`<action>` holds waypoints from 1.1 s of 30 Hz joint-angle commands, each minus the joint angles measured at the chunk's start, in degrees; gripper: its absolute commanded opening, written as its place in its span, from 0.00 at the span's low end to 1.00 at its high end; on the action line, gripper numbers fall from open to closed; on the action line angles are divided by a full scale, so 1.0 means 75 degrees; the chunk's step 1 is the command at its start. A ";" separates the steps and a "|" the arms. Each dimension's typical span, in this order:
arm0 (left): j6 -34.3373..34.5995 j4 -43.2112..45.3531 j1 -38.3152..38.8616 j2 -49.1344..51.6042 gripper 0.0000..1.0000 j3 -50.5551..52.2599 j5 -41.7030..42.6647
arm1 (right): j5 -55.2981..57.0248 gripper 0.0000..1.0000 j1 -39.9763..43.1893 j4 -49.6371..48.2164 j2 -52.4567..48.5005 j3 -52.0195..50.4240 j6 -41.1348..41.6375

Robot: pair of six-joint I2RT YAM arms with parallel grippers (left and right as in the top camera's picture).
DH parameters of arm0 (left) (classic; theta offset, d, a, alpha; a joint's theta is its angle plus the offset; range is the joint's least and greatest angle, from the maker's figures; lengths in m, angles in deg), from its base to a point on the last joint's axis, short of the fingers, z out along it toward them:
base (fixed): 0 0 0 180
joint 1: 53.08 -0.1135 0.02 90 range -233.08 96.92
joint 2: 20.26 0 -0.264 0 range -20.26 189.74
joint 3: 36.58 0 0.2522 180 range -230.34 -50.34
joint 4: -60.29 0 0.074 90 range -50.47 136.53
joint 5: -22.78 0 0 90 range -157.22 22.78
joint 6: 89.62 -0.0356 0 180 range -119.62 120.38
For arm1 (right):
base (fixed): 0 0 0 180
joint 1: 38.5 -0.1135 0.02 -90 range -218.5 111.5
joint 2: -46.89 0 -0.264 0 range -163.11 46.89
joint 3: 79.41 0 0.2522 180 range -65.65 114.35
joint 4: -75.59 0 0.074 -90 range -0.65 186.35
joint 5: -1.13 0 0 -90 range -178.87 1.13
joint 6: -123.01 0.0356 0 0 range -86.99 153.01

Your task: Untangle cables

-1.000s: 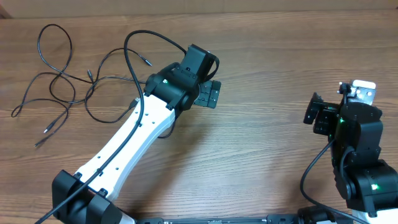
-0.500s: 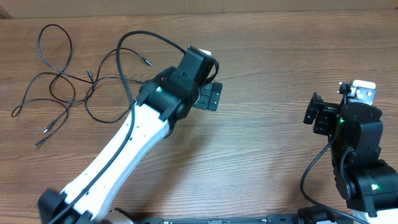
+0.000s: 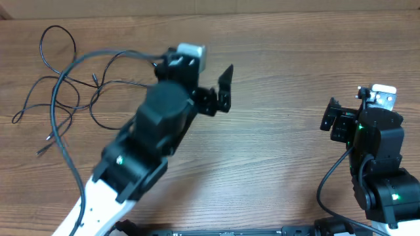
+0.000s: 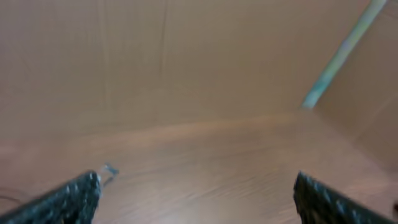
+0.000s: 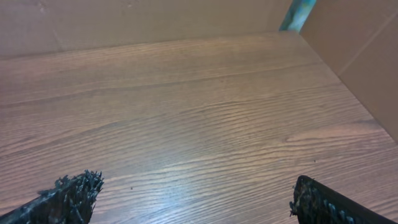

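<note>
The cables [image 3: 29, 97] lie in a loose black tangle at the far left of the tabletop [image 3: 282, 164], loops crossing one another, a few small plug ends trailing out toward the near edge. Nothing grips them. The left claw [image 4: 196, 190] is held high and to the right of the heap, its jaws wide apart with only bare wood between them. Its wrist view is blurred, so I can make out little else there. The right claw [image 5: 196, 186] is parked well away on the right, jaws spread and empty too.

I judge this to be the left arm lifting away from the heap, with no strand pulled free yet. The next move calls for swinging the left claw back over the tangle and down onto one outlying strand or plug end, low enough to pinch so thin a cord, while keeping clear of the arm's own thicker wire [image 3: 56, 105], which drapes across that same patch.
</note>
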 commanded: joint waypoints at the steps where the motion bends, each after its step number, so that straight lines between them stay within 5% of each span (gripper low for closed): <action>1: -0.0105 0.1580 -0.0032 -0.0968 0.99 0.1821 0.0224 | 0.0012 1.00 0.0017 -0.0038 0.0012 0.0221 0.0052; 7: -0.0093 0.5117 -0.0341 -0.2815 0.99 0.5100 0.0831 | 0.0012 1.00 0.0017 -0.0038 0.0012 0.0221 0.0052; 12: 0.0163 0.6411 -0.1291 -0.4191 1.00 0.7020 0.1577 | 0.0012 1.00 0.0017 -0.0038 0.0012 0.0221 0.0052; 33: 0.0443 0.3456 -0.4025 -0.7828 1.00 0.8775 0.1833 | 0.0012 1.00 0.0017 -0.0038 0.0012 0.0221 0.0052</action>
